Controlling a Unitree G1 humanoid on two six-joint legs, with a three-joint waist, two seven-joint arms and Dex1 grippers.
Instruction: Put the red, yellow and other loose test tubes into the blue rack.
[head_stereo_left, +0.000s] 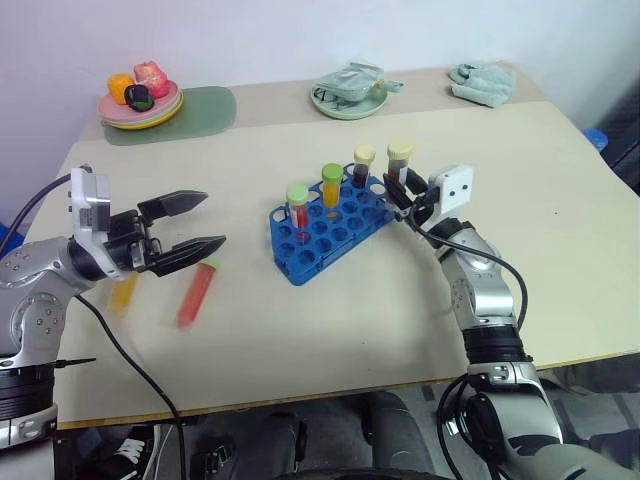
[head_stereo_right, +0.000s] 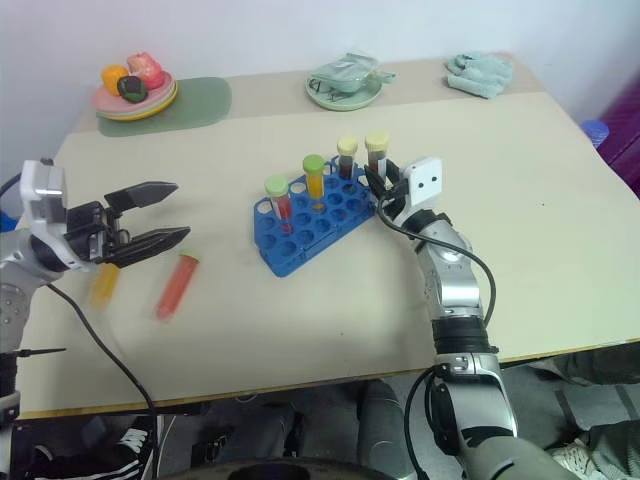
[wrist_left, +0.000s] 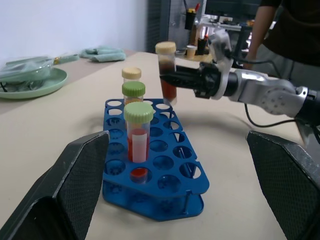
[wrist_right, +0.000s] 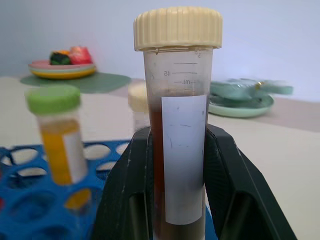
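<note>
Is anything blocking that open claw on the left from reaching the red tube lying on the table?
Nothing visible does. The left gripper hangs open just above the red tube, which lies flat on the bare table with the yellow tube beside it. The blue rack stands off to the side, apart from both.

I see a pale beige bench (head_stereo_left: 300, 330) set against a plain white wall (head_stereo_left: 250, 40), evenly lit. At its far edge a green mat (head_stereo_left: 205, 108) lies under a plate of toy fruit (head_stereo_left: 140, 100), with a green plate (head_stereo_left: 350, 100) and crumpled cloth (head_stereo_left: 482, 82) alongside. A person (wrist_left: 285, 30) stands beyond.
</note>
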